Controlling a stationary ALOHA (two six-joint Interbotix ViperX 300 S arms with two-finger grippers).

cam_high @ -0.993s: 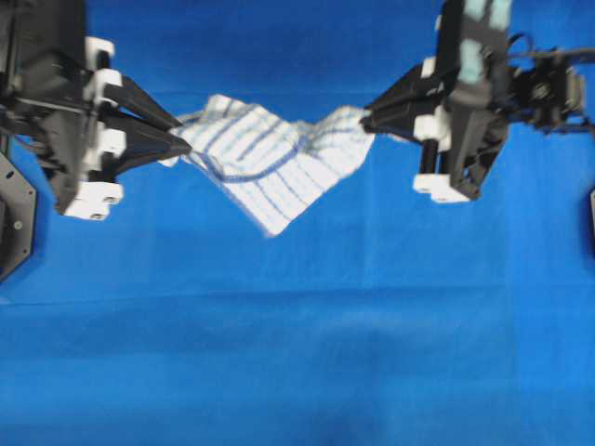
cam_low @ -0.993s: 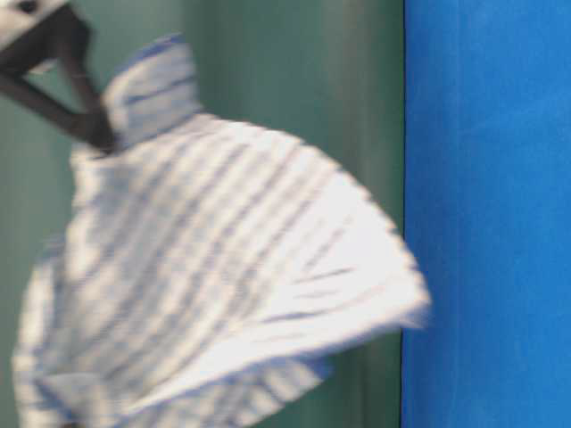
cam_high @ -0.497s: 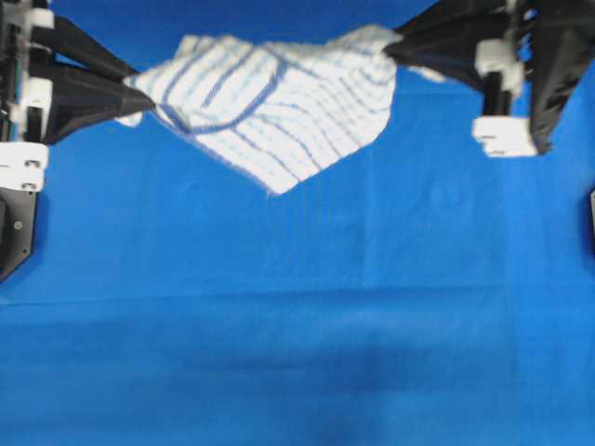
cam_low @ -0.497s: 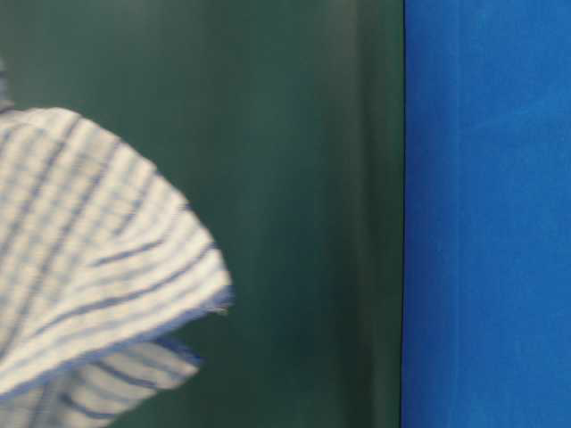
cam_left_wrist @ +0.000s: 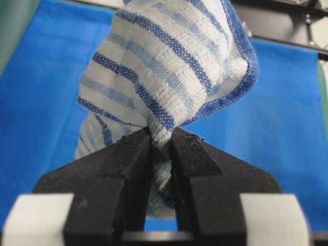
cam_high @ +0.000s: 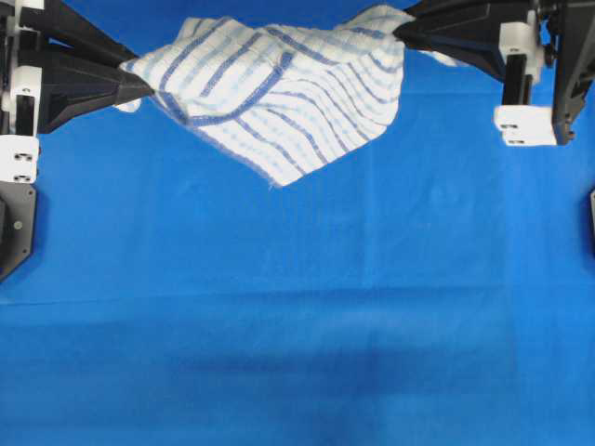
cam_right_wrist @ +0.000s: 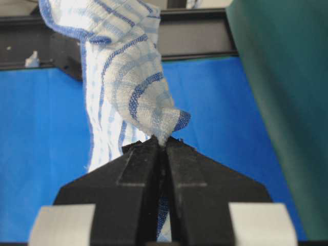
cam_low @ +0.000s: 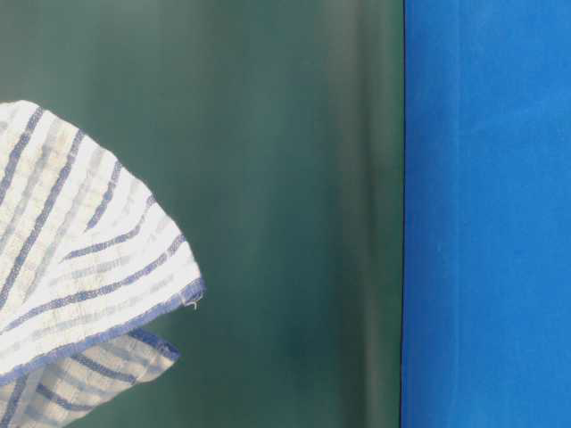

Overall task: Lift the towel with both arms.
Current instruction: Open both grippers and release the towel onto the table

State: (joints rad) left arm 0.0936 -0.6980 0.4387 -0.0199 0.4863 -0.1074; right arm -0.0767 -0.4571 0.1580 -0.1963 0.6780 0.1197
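Note:
The towel (cam_high: pixel 279 102), white with thin blue stripes, hangs in the air between my two grippers near the top of the overhead view, sagging to a point in the middle. My left gripper (cam_high: pixel 144 85) is shut on its left corner. My right gripper (cam_high: pixel 402 32) is shut on its right corner. In the left wrist view my left gripper (cam_left_wrist: pixel 161 134) pinches a bunched fold of the towel (cam_left_wrist: pixel 169 61). In the right wrist view my right gripper (cam_right_wrist: pixel 161 139) clamps a thin corner of the towel (cam_right_wrist: pixel 130 87). A hanging corner of the towel (cam_low: pixel 80 276) shows at the left of the table-level view.
The plain blue sheet (cam_high: pixel 297 325) covers the table below the towel. A dark mount (cam_high: pixel 14 223) sits at the left edge. A green backdrop (cam_low: pixel 294 214) and a blue panel (cam_low: pixel 486 214) fill the table-level view.
Both grippers have risen with the towel, moving toward the top of the overhead view. The towel has spread wider between them and left the sheet. Over the last half second there is little motion.

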